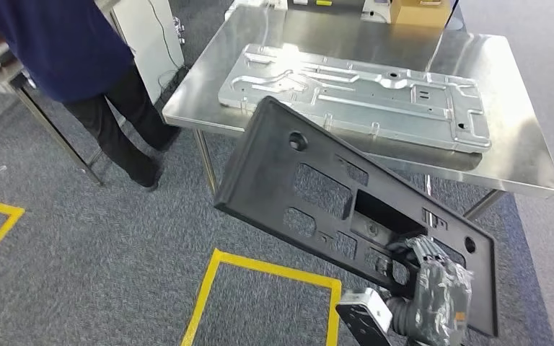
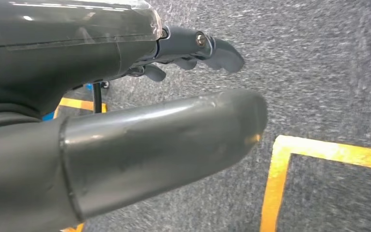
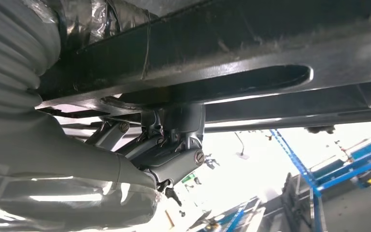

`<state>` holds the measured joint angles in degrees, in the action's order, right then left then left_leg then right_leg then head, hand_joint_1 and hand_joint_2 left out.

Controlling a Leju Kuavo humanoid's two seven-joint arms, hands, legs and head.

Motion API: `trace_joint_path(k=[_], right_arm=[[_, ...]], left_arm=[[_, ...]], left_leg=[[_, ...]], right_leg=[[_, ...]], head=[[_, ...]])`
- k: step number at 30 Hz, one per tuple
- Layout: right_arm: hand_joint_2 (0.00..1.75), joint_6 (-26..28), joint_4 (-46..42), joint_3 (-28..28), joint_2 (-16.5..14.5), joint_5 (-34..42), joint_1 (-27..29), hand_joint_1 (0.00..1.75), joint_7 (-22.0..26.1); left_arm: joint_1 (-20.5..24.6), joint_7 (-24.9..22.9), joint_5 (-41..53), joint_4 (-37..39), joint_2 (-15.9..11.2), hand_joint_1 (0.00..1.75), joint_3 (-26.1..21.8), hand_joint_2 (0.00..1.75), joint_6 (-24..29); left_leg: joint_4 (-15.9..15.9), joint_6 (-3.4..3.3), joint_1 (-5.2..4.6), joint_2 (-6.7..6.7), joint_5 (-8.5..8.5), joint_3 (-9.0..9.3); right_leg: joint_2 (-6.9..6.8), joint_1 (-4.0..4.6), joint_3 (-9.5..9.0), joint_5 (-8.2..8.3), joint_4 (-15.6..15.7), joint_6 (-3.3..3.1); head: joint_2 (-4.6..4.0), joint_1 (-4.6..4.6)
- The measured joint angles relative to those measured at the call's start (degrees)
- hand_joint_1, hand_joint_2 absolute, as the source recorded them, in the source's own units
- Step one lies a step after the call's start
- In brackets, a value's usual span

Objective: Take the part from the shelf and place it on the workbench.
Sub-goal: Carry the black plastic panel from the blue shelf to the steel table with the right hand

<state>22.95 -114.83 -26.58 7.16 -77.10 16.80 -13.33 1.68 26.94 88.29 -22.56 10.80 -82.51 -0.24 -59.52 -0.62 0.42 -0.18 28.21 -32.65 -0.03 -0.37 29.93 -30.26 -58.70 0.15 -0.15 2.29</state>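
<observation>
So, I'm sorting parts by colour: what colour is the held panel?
Black; the head view shows the panel best.

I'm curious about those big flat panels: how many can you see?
2: a black part held tilted in the right hand before the workbench, and a silver metal panel lying flat on it.

Counts, quick:
1 black plastic part [image 1: 346,209], w/ several cut-outs, exact no. hard to tell.
1 silver stamped metal panel [image 1: 361,94] lying on the tabletop.
1 steel tabletop [image 1: 519,137] in front; edge of 1 more table [image 1: 0,76] at far left.
1 cardboard box [image 1: 420,11] at the tabletop's far edge.
2 robot hands: right hand [image 1: 433,285], left hand [image 2: 140,150].
1 person [image 1: 79,65], 2 legs seen.
2 yellow tape outlines on the floor: one [image 1: 274,270] below the part, one [image 1: 0,216] at left.
</observation>
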Motion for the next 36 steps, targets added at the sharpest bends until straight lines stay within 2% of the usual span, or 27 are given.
trace_joint_path(k=[2, 4, 5, 7, 8, 9, 10, 11, 12, 13, 14, 16, 18, 19, 20, 22, 23, 24, 25, 27, 28, 29, 31, 33, 35, 36], right_arm=[[1.75, -0.42, 0.22, -0.43, 0.26, 0.55, -0.37, 1.75, -0.41], [1.75, -0.66, 0.32, -0.61, 0.57, 1.03, -0.59, 1.75, -0.81], [1.75, -0.74, 0.33, -0.62, 0.71, 1.20, -0.63, 1.75, -0.96], [1.75, -0.91, 0.36, -0.63, 0.94, 1.65, -0.56, 1.75, -1.29], [1.75, -0.98, 0.38, -0.63, 1.04, 1.90, -0.43, 1.75, -1.50], [1.75, -1.02, 0.39, -0.63, 1.13, 2.11, -0.27, 1.75, -1.75], [1.75, -1.03, 0.38, -0.63, 1.20, 2.23, -0.09, 1.75, -1.97], [1.75, -1.02, 0.36, -0.63, 1.28, 2.27, 0.08, 1.75, -2.21], [1.75, -1.01, 0.34, -0.63, 1.39, 2.27, 0.22, 1.75, -2.43], [1.75, -0.99, 0.29, -0.62, 1.49, 2.24, 0.36, 1.75, -2.61], [1.75, -0.94, 0.18, -0.59, 1.59, 2.18, 0.53, 1.75, -2.82], [1.75, -0.86, -0.21, -0.36, 1.69, 1.98, 1.09, 1.75, -3.35], [1.75, -0.84, -0.92, 0.29, 1.73, 1.76, 1.97, 1.75, -4.11], [1.75, -0.85, -1.31, 0.72, 1.74, 1.68, 2.36, 1.75, -4.45], [1.75, -0.86, -1.68, 1.14, 1.74, 1.59, 2.70, 1.75, -4.72], [1.75, -0.89, -2.23, 2.05, 1.74, 1.25, 3.37, 1.75, -5.13], [1.75, -0.92, -2.49, 2.62, 1.74, 1.04, 3.88, 1.75, -5.39], [1.75, -0.99, -2.79, 3.34, 1.74, 0.88, 4.53, 1.75, -5.68], [1.75, -1.09, -3.13, 4.13, 1.74, 0.83, 5.19, 1.75, -5.92], [1.75, -1.38, -3.87, 5.71, 1.71, 0.98, 6.33, 1.75, -6.09], [1.75, -1.61, -4.22, 6.38, 1.67, 1.11, 6.74, 1.75, -5.91], [1.75, -1.88, -4.53, 6.98, 1.61, 1.23, 7.13, 1.75, -5.59], [1.75, -2.36, -5.02, 7.95, 1.44, 1.34, 7.85, 1.75, -4.84], [1.75, -2.52, -5.42, 8.72, 1.24, 1.37, 8.35, 1.75, -4.37], [1.75, -2.66, -5.67, 9.30, 1.04, 1.45, 8.50, 1.75, -3.97], [1.75, -2.83, -5.70, 9.52, 0.95, 1.58, 8.54, 1.75, -3.71]], left_arm=[[0.00, 0.00, 0.01, 0.07, -0.03, 0.00, -0.01, 0.00, 0.00], [0.04, 0.03, 0.01, 0.18, -0.04, 0.00, -0.02, 0.00, 0.00], [0.06, 0.04, 0.00, 0.25, -0.04, 0.00, -0.03, 0.00, 0.00], [0.10, 0.07, -0.10, 0.32, -0.06, 0.00, -0.10, 0.00, 0.02], [0.11, 0.07, -0.21, 0.33, -0.07, 0.00, -0.19, 0.00, 0.03], [0.10, 0.07, -0.33, 0.33, -0.08, 0.00, -0.27, 0.00, 0.04], [0.08, 0.07, -0.43, 0.34, -0.07, 0.00, -0.36, 0.00, 0.02], [0.07, 0.07, -0.49, 0.34, -0.04, 0.00, -0.40, 0.00, -0.01], [0.03, 0.07, -0.52, 0.36, 0.04, 0.00, -0.44, 0.00, -0.05], [0.07, 0.08, -0.54, 0.36, 0.11, 0.00, -0.46, 0.00, -0.10], [0.12, 0.08, -0.57, 0.37, 0.19, 0.00, -0.47, 0.00, -0.14], [0.25, 0.09, -0.66, 0.37, 0.26, 0.00, -0.48, 0.00, -0.21], [0.30, 0.09, -0.78, 0.37, 0.28, 0.00, -0.49, 0.00, -0.26], [0.33, 0.09, -0.82, 0.37, 0.33, 0.00, -0.50, 0.00, -0.27], [0.35, 0.08, -0.87, 0.37, 0.36, 0.00, -0.50, 0.00, -0.27], [0.31, 0.07, -0.89, 0.36, 0.42, 0.00, -0.54, 0.00, -0.30], [0.26, 0.04, -0.89, 0.36, 0.42, 0.00, -0.57, 0.00, -0.34], [0.18, 0.02, -0.89, 0.35, 0.42, 0.00, -0.63, 0.00, -0.38], [0.09, 0.00, -0.90, 0.35, 0.43, 0.00, -0.70, 0.00, -0.43], [-0.08, -0.03, -0.97, 0.33, 0.44, 0.00, -0.84, 0.00, -0.50], [-0.10, -0.04, -1.02, 0.31, 0.44, 0.00, -0.89, 0.00, -0.57], [-0.09, -0.04, -1.05, 0.27, 0.46, 0.00, -0.93, 0.00, -0.66], [-0.07, -0.07, -1.07, 0.15, 0.51, 0.00, -1.08, 0.00, -0.86], [-0.06, -0.09, -1.06, -0.01, 0.65, 0.00, -1.33, 0.00, -0.96], [-0.02, -0.07, -1.06, -0.11, 0.81, 0.00, -1.62, 0.00, -1.00], [0.00, -0.06, -1.06, -0.16, 0.84, 0.00, -1.74, 0.00, -1.02]], left_leg=[[0.41, -0.78, 0.06, -0.04, -0.10, 0.17], [0.88, -1.54, 0.27, -0.03, -0.15, 0.55], [1.01, -1.84, 0.34, 0.00, -0.08, 0.75], [1.03, -2.18, 0.28, 0.02, 0.26, 1.07], [1.03, -2.23, 0.24, 0.00, 0.50, 1.32], [1.02, -2.21, 0.21, -0.05, 0.80, 1.69], [1.02, -2.14, 0.18, -0.11, 1.15, 2.20], [1.03, -2.03, 0.17, -0.18, 1.54, 2.80], [1.06, -1.88, 0.17, -0.22, 1.92, 3.27], [1.04, -1.66, 0.11, -0.27, 2.28, 3.56], [1.06, -1.41, 0.10, -0.26, 2.56, 3.67], [1.33, -0.83, 0.13, -0.20, 2.85, 3.74], [1.21, -0.30, 0.09, -0.04, 3.36, 4.16], [0.03, -0.08, 0.07, 0.00, 4.13, 3.83], [-2.39, 0.14, 0.09, 0.04, 5.41, 2.78], [-9.72, 0.54, 0.27, 0.04, 8.39, -1.45], [-12.87, 0.73, 0.31, 0.05, 9.09, -3.58], [-14.27, 0.87, 0.35, 0.05, 8.61, -4.93], [-13.40, 0.94, 0.39, 0.06, 6.88, -5.17], [-6.81, 0.85, 0.46, 0.07, 1.90, -2.97], [-3.51, 0.70, 0.36, 0.06, 0.26, -1.62], [-1.41, 0.45, 0.25, 0.04, -0.50, -0.71], [-0.42, -0.14, 0.00, -0.01, -0.26, -0.25], [0.02, -0.83, 0.15, -0.03, -0.18, 0.07], [0.73, -1.57, 0.37, 0.02, -0.13, 0.80], [0.91, -1.86, 0.40, 0.05, -0.01, 1.13]], right_leg=[[0.01, -0.09, -0.15, -0.19, 0.04, 0.57], [0.02, -0.22, 0.82, -1.65, -2.36, 1.10], [0.03, -0.31, 2.36, -3.12, -5.38, 1.30], [0.04, -0.38, 6.87, -5.98, -13.10, 1.57], [0.04, -0.40, 8.79, -6.30, -15.85, 1.62], [0.04, -0.39, 9.68, -5.28, -16.38, 1.58], [0.04, -0.36, 9.44, -3.18, -14.70, 1.42], [0.04, -0.30, 8.13, -0.36, -10.97, 1.12], [0.04, -0.13, 6.55, 1.78, -7.15, 0.72], [0.03, 0.09, 5.21, 3.08, -3.89, 0.34], [0.03, 0.33, 4.42, 3.54, -1.90, 0.06], [0.10, 0.65, 4.17, 3.06, -1.03, -0.30], [0.15, 0.21, 3.52, 2.98, -0.35, -0.70], [0.10, -0.03, 3.01, 2.92, 0.10, -0.95], [0.03, -0.26, 2.48, 2.81, 0.49, -1.22], [-0.09, -0.19, 1.86, 2.25, 0.55, -1.57], [-0.09, -0.17, 1.59, 1.90, 0.47, -1.60], [-0.07, -0.18, 1.24, 1.51, 0.38, -1.56], [-0.02, -0.20, 0.79, 1.09, 0.26, -1.47], [0.09, -0.25, -0.29, 0.09, 0.05, -1.14], [0.16, -0.18, -0.67, -0.37, -0.10, -0.86], [0.22, -0.11, -0.90, -0.70, -0.14, -0.56], [0.33, 0.04, -1.01, -0.98, 0.02, 0.04], [0.34, -0.02, -1.33, -1.27, 0.16, 0.64], [0.26, -0.14, -0.28, -2.88, -2.71, 1.17], [0.22, -0.26, 1.39, -4.29, -5.93, 1.35]], head=[[0.00, -0.01], [0.00, -0.02], [0.00, -0.03], [0.00, -0.02], [0.00, -0.02], [0.00, -0.01], [0.00, -0.01], [0.00, -0.02], [0.00, -0.02], [0.00, -0.03], [0.00, -0.03], [0.00, -0.03], [0.00, 0.01], [0.00, 0.03], [0.00, 0.05], [0.00, 0.07], [0.00, 0.07], [0.00, 0.07], [0.00, 0.07], [0.00, 0.07], [0.00, 0.07], [0.00, 0.06], [0.00, 0.05], [0.00, 0.04], [0.00, 0.03], [0.00, 0.01]])
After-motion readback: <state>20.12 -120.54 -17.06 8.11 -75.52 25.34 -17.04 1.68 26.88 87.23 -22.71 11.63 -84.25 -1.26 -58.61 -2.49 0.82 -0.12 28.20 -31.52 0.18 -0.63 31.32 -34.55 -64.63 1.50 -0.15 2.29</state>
